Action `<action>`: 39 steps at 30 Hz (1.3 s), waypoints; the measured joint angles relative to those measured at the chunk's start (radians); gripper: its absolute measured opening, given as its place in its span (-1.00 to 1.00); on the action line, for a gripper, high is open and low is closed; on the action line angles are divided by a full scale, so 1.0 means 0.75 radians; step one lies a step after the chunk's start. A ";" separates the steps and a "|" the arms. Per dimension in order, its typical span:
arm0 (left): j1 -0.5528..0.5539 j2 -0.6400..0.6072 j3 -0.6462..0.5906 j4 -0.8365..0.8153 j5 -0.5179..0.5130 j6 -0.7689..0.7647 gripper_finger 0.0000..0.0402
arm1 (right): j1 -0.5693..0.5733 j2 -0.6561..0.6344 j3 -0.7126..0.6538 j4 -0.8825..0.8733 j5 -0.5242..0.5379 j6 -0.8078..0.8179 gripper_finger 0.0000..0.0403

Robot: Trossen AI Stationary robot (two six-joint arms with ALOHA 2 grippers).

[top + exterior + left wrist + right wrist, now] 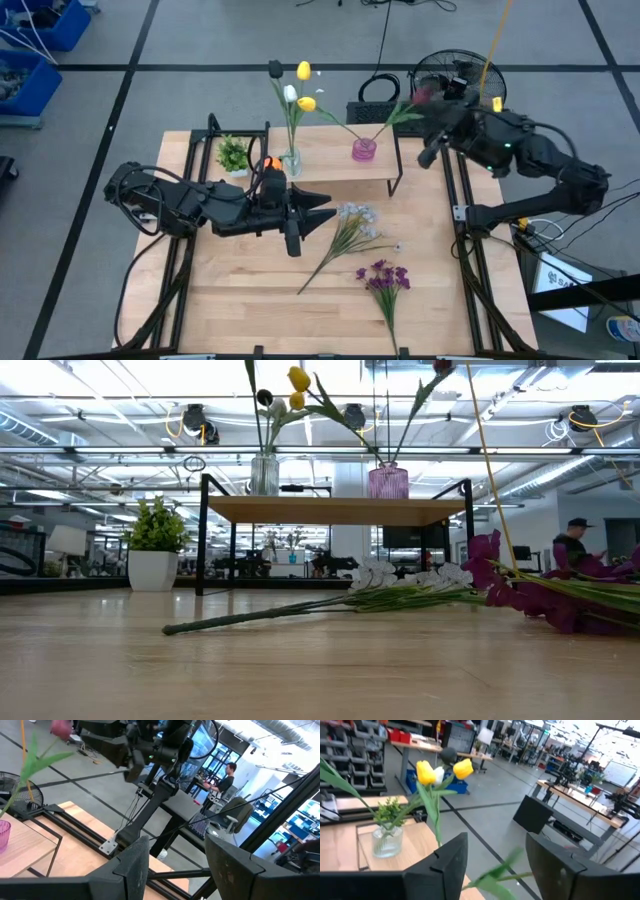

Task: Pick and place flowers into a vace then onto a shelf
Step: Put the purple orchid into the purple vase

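Note:
The shelf [335, 160] [335, 510] carries a clear glass vase [292, 160] [264, 472] [386, 840] with yellow and white tulips [303, 72] [440, 771]. Beside it is a pink vase [364, 150] [388, 481] with one pink-bloomed flower [420, 96] [61, 727] leaning right. A white blossom spray [350, 225] [400, 578] and purple blooms [385, 278] [530, 592] lie flat on the tabletop. My left gripper [322, 210] [175, 870] hovers open, left of the white spray. My right gripper [432, 145] [495, 865] is open beside the shelf's right end, and a blurred green leaf [500, 870] shows between its fingers.
A small leafy plant in a white pot [233, 155] [153, 550] stands at the shelf's left end. A black fan [445, 72] sits beyond the table's far right corner. Bare wood lies along the near edge [250, 310]. A person [225, 777] stands in the room behind.

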 joint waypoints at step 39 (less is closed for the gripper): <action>0.042 0.150 -0.002 -0.318 0.077 -0.310 -0.02 | 0.767 0.008 -1.053 0.137 -1.362 1.838 -0.08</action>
